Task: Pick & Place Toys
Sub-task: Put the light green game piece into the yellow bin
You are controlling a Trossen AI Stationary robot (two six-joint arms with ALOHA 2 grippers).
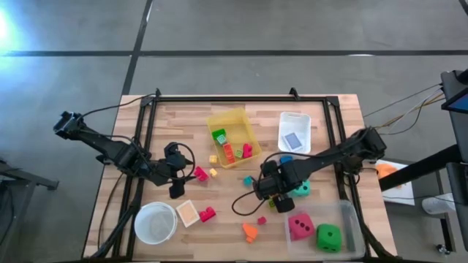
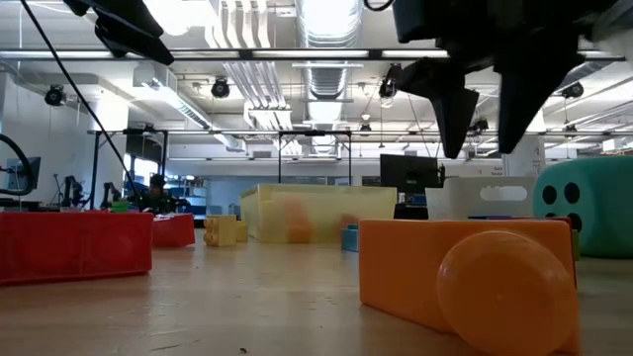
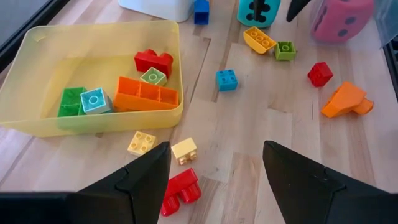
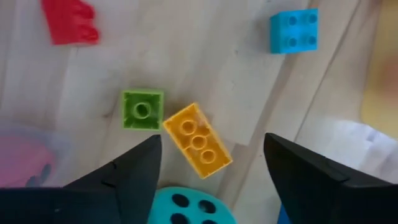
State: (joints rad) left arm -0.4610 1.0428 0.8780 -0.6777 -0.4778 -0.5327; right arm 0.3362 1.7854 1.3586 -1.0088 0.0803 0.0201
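My right gripper [image 4: 212,140] points down, open, above a yellow block [image 4: 198,148] that lies flat on the table beside a green block [image 4: 142,109] and the teal die [image 4: 186,208]. Its fingers [image 2: 460,114] hang well clear of the tabletop. My left gripper [image 3: 216,149] waits open at the table's left, over a red block [image 3: 181,191] and two small yellow blocks [image 3: 184,150]. Loose toys lie about: a blue block [image 4: 293,30], a red block [image 3: 319,73], an orange block [image 1: 250,231]. The pink die [image 1: 300,226] and green die [image 1: 328,237] sit in the clear bin [image 1: 351,219].
A yellow bin [image 1: 232,136] with several blocks stands at the table's far middle, with a white bin [image 1: 295,131] to its right. A round white bowl [image 1: 155,223] and a small square tray [image 1: 188,212] sit at the near left. A few loose blocks lie between the arms.
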